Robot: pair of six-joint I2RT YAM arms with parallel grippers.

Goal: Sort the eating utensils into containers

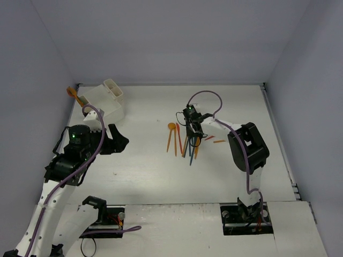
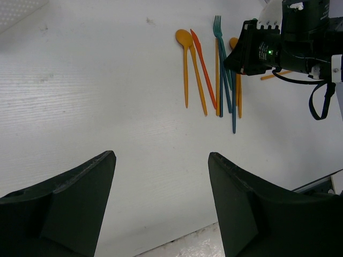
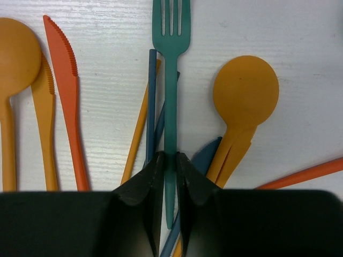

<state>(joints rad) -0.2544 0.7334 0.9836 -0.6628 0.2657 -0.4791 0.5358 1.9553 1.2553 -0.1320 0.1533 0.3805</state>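
Though slender, teal fork (image 3: 170, 101) tight between right jaws; left jaws wide, empty.

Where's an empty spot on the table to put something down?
Bare white table lies between the white plastic bins and the fanned plastic utensils, and right of the right arm. Crowded: the utensils, where the right gripper pinches a teal plastic fork.

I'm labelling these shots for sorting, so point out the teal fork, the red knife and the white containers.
teal fork (image 3: 170, 91), right wrist view, on its handle.
red knife (image 3: 72, 101), right wrist view, at mid-length.
white containers (image 1: 103, 103), top external view, on the side wall.
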